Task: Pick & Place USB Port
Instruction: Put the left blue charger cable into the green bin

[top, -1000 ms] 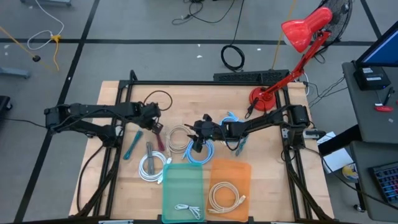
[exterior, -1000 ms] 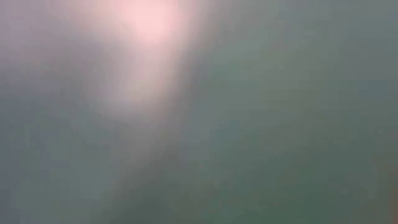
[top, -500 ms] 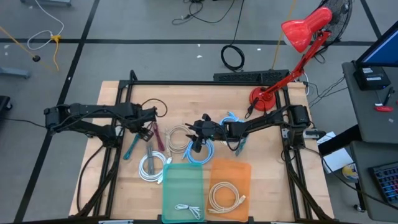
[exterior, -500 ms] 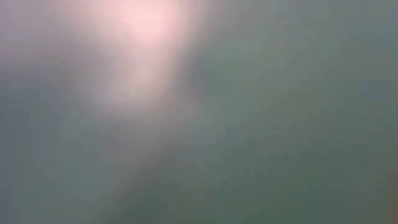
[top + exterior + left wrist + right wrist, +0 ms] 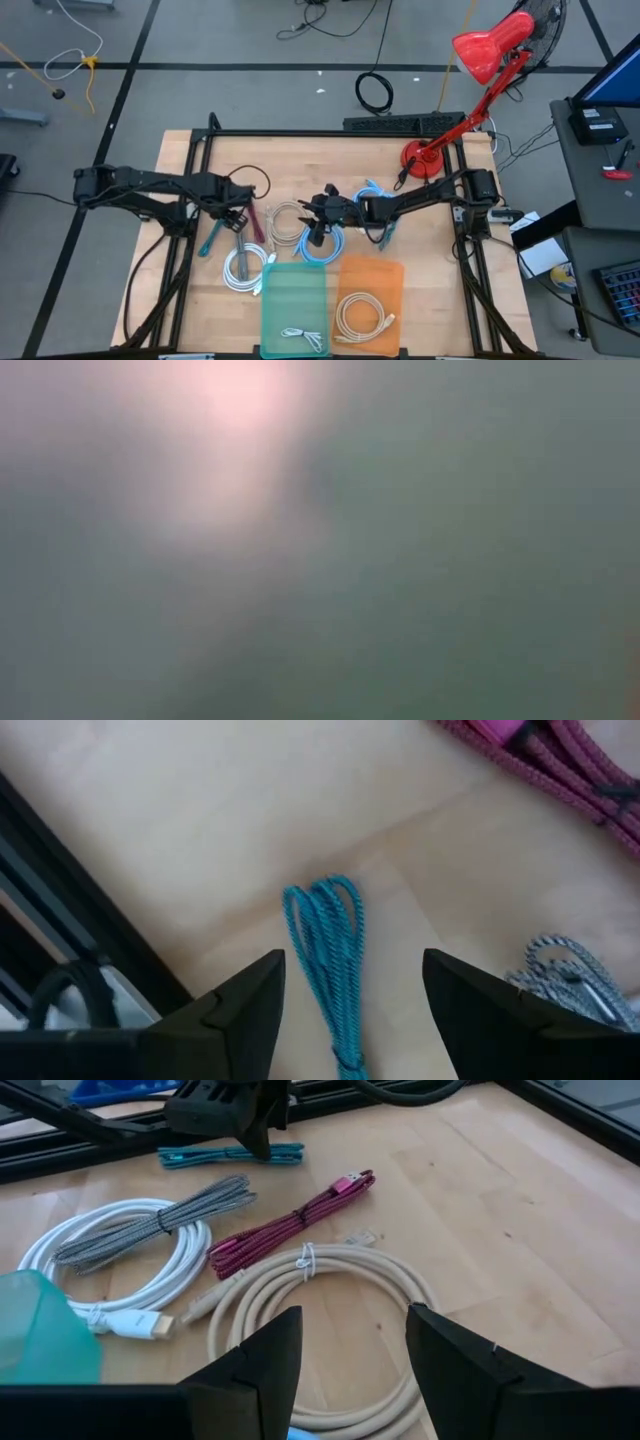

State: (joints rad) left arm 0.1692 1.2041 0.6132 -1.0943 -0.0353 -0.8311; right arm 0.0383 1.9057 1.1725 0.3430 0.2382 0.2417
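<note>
Left gripper [image 5: 236, 216] has slid from near the 12 o'clock end of the maroon cable [image 5: 255, 219] toward 7 o'clock and now hangs over the teal cable [image 5: 212, 234]; its fingers [image 5: 235, 1020] went from nearly shut to wide apart, nothing between them. Right gripper [image 5: 316, 233] hasn't budged, parked at desk [image 5: 300, 160] centre over the cream coil [image 5: 288, 221] and blue coil [image 5: 328, 245].

Step in hand, my read: approach for a pick on the teal cable. Left wrist view shows the folded teal bundle [image 5: 330, 950] lying flat on the wood, centred in the gap between the open fingers, not touched yet.

Right fingers [image 5: 250, 1375] stand partly apart, empty; cream coil [image 5: 330, 1295] sits just ahead of them, maroon cable [image 5: 290, 1225] and white/grey bundle [image 5: 150, 1245] beyond.

Other stock: white/grey bundle [image 5: 243, 266] at 6 o'clock from the left gripper. Green bin [image 5: 292, 282] holds 1 small white cable, orange bin [image 5: 372, 278] holds 1 cream coil; both at the 6 o'clock edge. Low view is a blur, no use.

Next move calls for:
- straight descent, fingers straddling the bundle across its narrow width
- close on the middle, so all strands are caught
- lift clear, then carry toward 4 o'clock to a bin

Which bin takes teal: can't tell.
</note>
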